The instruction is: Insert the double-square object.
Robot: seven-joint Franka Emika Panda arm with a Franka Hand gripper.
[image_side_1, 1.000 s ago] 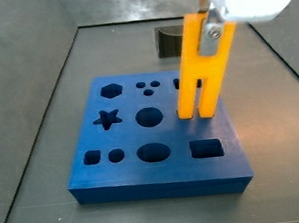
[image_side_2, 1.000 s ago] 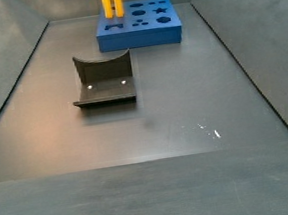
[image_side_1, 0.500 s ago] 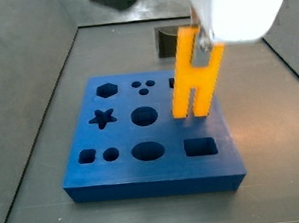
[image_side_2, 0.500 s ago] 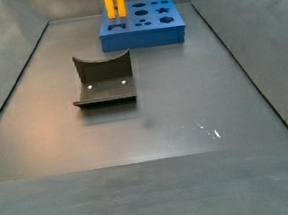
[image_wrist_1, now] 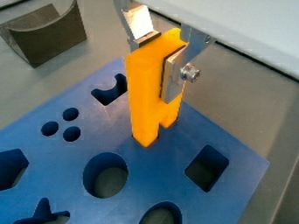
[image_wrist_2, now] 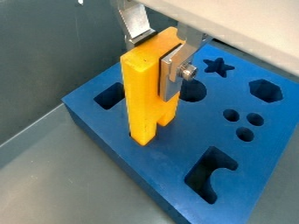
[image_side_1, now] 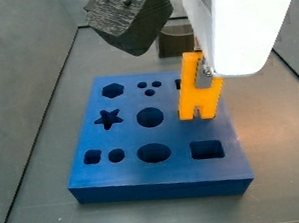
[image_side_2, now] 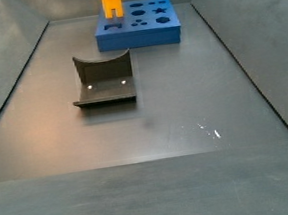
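The double-square object (image_wrist_1: pixel 152 92) is a yellow-orange forked bar, held upright. My gripper (image_wrist_1: pixel 162 54) is shut on its upper part, a silver finger (image_wrist_1: pixel 176 72) on each side. It also shows in a wrist view (image_wrist_2: pixel 149 87). In a side view its prongs (image_side_1: pixel 195 99) stand low at the blue block (image_side_1: pixel 124 166), at the double-square hole near the block's right edge. In a side view the bar (image_side_2: pixel 112 5) stands at the far left corner of the blue block (image_side_2: pixel 157 32). The blue block (image_wrist_1: pixel 251 197) has star, hexagon, round and square holes.
The dark fixture (image_side_2: pixel 103 81) stands on the grey floor in front of the block, and shows in a wrist view (image_wrist_1: pixel 45 33). Grey bin walls (image_side_2: pixel 9 88) slope up on both sides. The same dark piece (image_side_1: pixel 174 35) lies behind the block in the other side view.
The gripper has moved down with the bar. The bar's prongs have gone lower into the block, so less of the bar shows above it.
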